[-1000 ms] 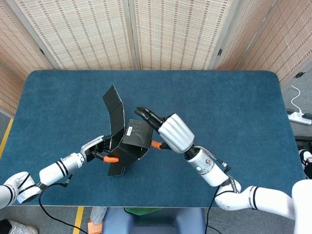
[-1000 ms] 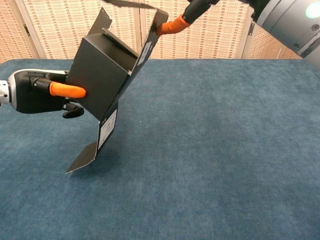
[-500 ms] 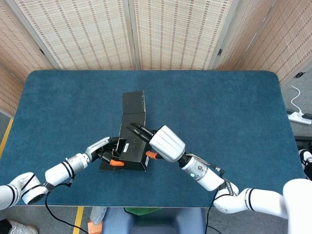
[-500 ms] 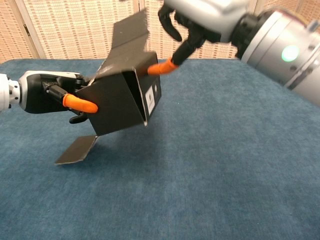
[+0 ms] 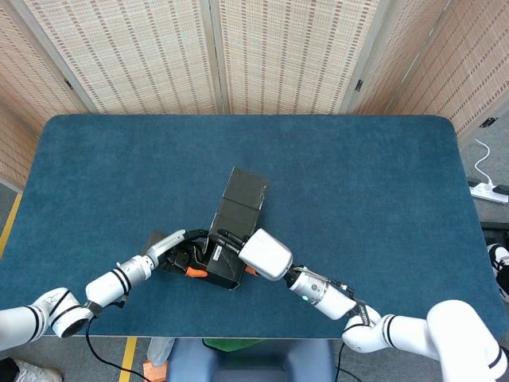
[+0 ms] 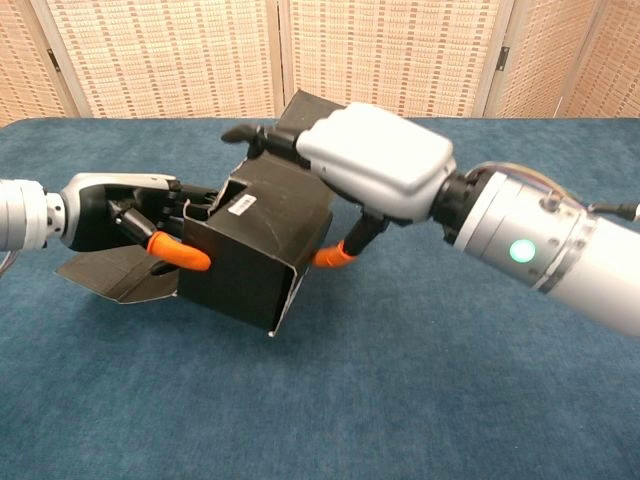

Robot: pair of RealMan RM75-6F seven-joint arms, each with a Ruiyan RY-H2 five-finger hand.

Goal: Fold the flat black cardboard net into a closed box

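The black cardboard box (image 5: 223, 251) (image 6: 262, 247) is partly folded and held low above the blue table (image 5: 358, 175), near its front edge. One long flap (image 5: 244, 189) stretches away toward the back right. Another flap (image 6: 112, 274) sticks out to the left. My left hand (image 5: 176, 256) (image 6: 115, 212) grips the box's left side, with an orange-tipped finger (image 6: 183, 256) against the wall. My right hand (image 5: 262, 253) (image 6: 375, 168) lies over the top of the box, its dark fingers reaching across the upper edge and its orange-tipped thumb (image 6: 333, 257) against the right wall.
The table's (image 6: 450, 400) front edge runs just below the hands in the head view. Wicker screens (image 5: 278, 48) stand behind the table. A white power strip (image 5: 487, 191) lies on the floor at the right.
The box came down closer to the table and turned, so its long flap now points back right. Both hands dropped with it toward the front edge, still holding it.
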